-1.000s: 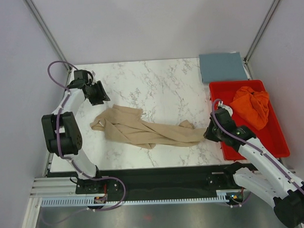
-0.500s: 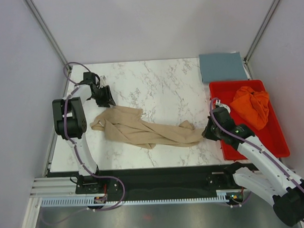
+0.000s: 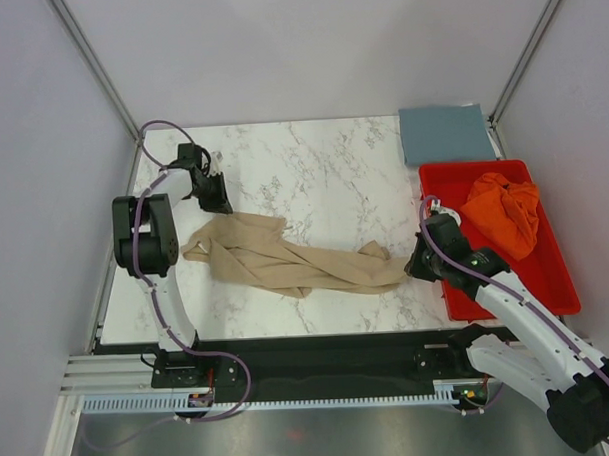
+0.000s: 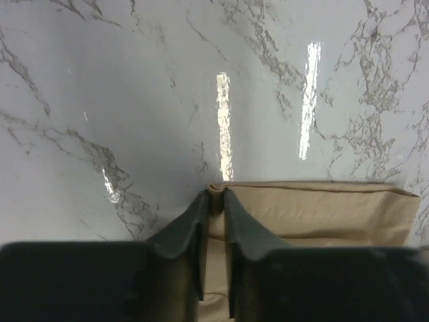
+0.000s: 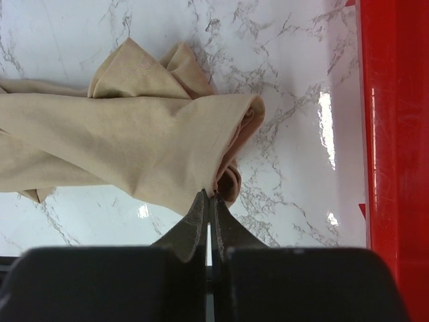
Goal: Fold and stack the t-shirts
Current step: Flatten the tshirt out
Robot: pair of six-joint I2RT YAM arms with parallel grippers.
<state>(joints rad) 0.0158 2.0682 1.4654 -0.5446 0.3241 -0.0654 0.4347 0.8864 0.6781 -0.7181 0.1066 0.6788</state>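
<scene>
A: Where's the tan t-shirt (image 3: 286, 257)?
B: Mid-table on the marble table (image 3: 322, 167), twisted into a long rope from left to right and bunched at the left end.
A: The other shirts?
B: The blue-grey t-shirt (image 3: 444, 133) lies flat and squared at the far right corner. The orange t-shirt (image 3: 504, 211) is crumpled in the red tray (image 3: 546, 280), at its far end. Only the top view shows those two.
A: Left gripper (image 3: 215, 199)?
B: It's at the tan shirt's far-left edge. In the left wrist view the left gripper (image 4: 214, 198) is down to a narrow slit, with the corner of the tan t-shirt (image 4: 315, 208) hem pinched between the tips. Otherwise that view shows only marble.
A: Right gripper (image 3: 418, 264)?
B: At the shirt's right end, just beside the tray. Its wrist view shows the right gripper (image 5: 208, 201) clamped tight, tips meeting on the fold edge of the tan t-shirt (image 5: 120, 134). The wall of the red tray (image 5: 395, 134) runs down the right side of that view.
</scene>
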